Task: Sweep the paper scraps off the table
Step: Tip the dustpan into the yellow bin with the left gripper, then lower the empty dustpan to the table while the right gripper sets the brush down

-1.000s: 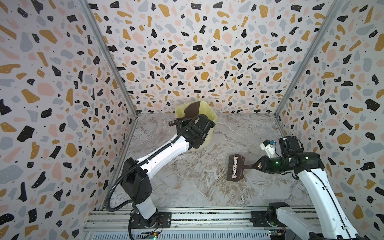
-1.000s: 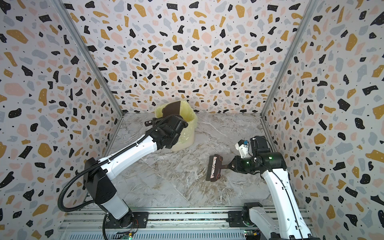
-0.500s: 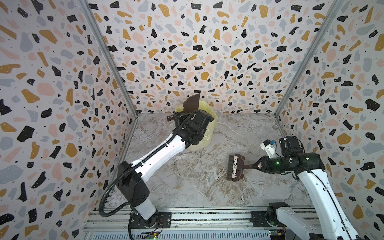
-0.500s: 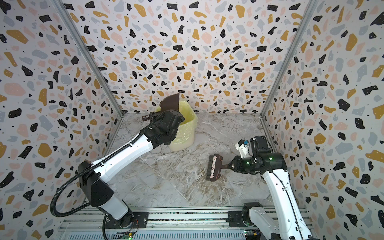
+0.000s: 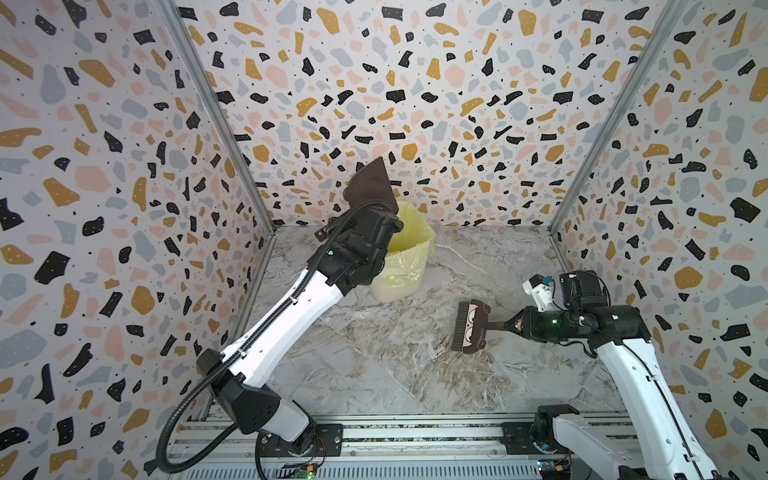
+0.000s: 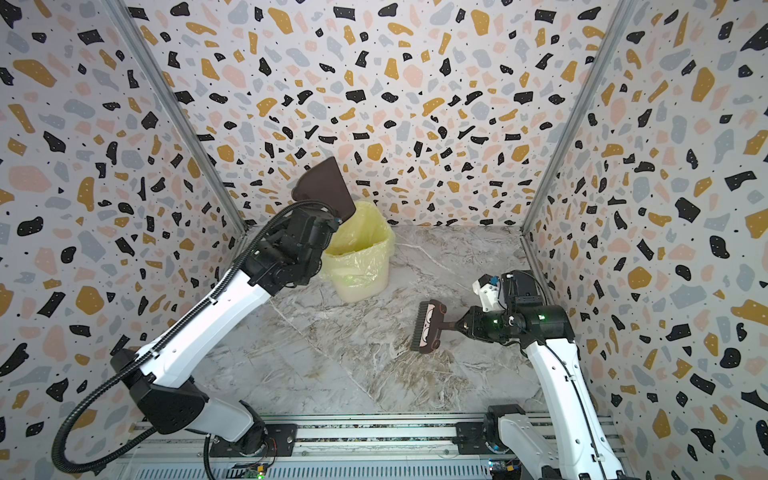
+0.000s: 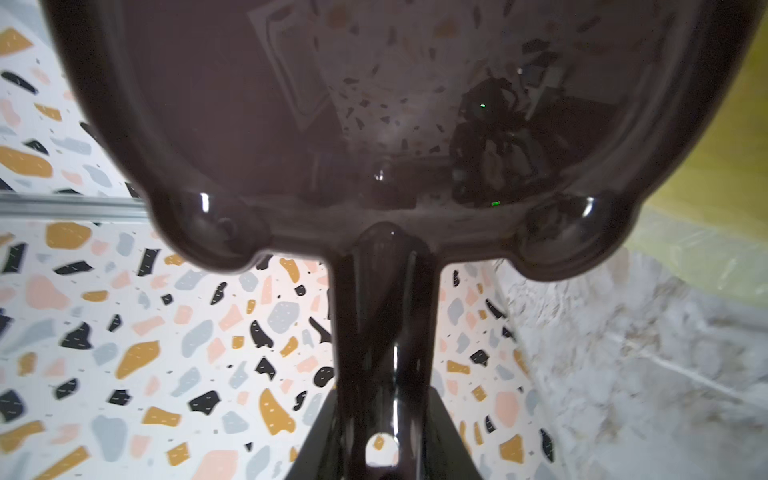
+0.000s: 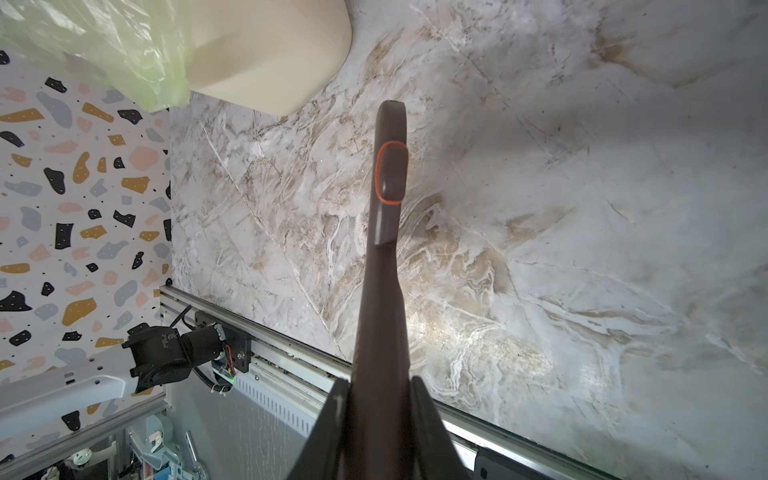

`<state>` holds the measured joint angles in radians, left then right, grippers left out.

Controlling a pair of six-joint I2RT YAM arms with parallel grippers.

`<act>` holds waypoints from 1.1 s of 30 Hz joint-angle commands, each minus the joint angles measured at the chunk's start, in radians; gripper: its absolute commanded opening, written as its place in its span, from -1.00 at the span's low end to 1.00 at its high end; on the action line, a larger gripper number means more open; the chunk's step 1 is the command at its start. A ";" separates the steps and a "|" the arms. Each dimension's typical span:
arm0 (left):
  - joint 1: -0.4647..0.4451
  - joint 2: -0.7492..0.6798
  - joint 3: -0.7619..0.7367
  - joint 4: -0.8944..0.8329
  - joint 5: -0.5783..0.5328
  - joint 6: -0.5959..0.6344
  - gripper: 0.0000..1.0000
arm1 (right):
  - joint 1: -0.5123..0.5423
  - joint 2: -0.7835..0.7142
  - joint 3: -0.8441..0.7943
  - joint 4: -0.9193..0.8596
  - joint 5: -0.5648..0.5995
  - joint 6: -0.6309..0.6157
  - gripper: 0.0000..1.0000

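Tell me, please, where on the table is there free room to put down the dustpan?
The table is bare in the middle front, between the left arm, the brush and the front rail. Also bare: the back right corner, between the bin and the right wall. Crowded: around the bin, under the raised dustpan.

The table (image 5: 415,374) lies flat, grey-white marble veined with beige-brown.

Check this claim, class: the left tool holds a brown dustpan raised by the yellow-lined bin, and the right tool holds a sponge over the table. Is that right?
One slip: the right tool holds a brush, not a sponge; both top views show its bristles. The dustpan part stands.
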<state>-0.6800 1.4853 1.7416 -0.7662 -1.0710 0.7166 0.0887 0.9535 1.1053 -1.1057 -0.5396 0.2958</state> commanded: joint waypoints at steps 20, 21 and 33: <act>-0.009 -0.545 -0.473 -0.128 0.546 -0.882 -1.00 | -0.088 -0.136 -0.139 0.479 0.089 0.216 -1.00; -0.009 -0.567 -0.491 -0.134 0.530 -0.910 -1.00 | -0.102 -0.135 -0.155 0.501 0.089 0.222 -1.00; -0.005 -0.809 -0.761 -0.092 0.494 -1.199 -1.00 | -0.383 -0.195 -0.545 0.908 -0.088 0.391 -1.00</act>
<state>-0.6884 0.7151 1.0168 -0.9180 -0.5636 -0.3698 -0.2703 0.7902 0.5968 -0.3618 -0.5602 0.6365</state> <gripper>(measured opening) 0.280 0.237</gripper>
